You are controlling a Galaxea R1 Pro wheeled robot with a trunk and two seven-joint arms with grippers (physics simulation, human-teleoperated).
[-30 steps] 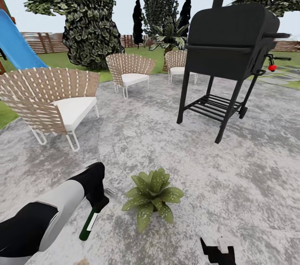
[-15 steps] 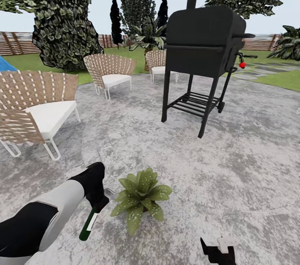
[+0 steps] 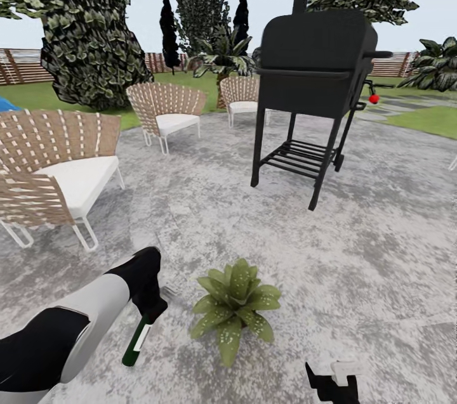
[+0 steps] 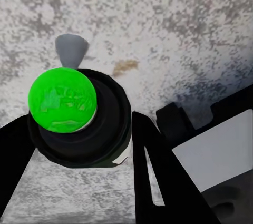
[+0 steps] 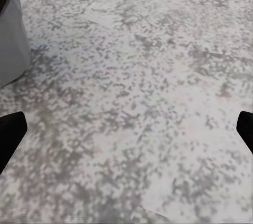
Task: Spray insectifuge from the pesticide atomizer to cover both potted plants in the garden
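My left gripper (image 3: pixel 150 310) is shut on the pesticide atomizer (image 3: pixel 138 340), a slim dark-green bottle with a white label that hangs tilted over the grey patio. In the left wrist view the bottle's bright green end (image 4: pixel 62 101) faces the camera, with black fingers (image 4: pixel 158 174) on both sides of the dark body. One of the potted plants (image 3: pixel 235 310), a low speckled rosette, sits on the paving just to the right of the bottle, a short gap apart. My right gripper (image 3: pixel 333 383) is low at the frame's bottom edge and stands open (image 5: pixel 126 129) over bare paving.
A black grill on legs (image 3: pixel 314 74) stands on the patio (image 3: pixel 355 252) ahead to the right. Three wicker chairs (image 3: pixel 60 166) (image 3: pixel 166 109) (image 3: pixel 242 94) line the left and far side. Trees, lawn and the brown fence (image 3: pixel 22 65) lie beyond.
The whole view has swung right and then a little further, so the camera has moved; the blue slide has slid to the left edge. The left gripper keeps its hold on the bottle.
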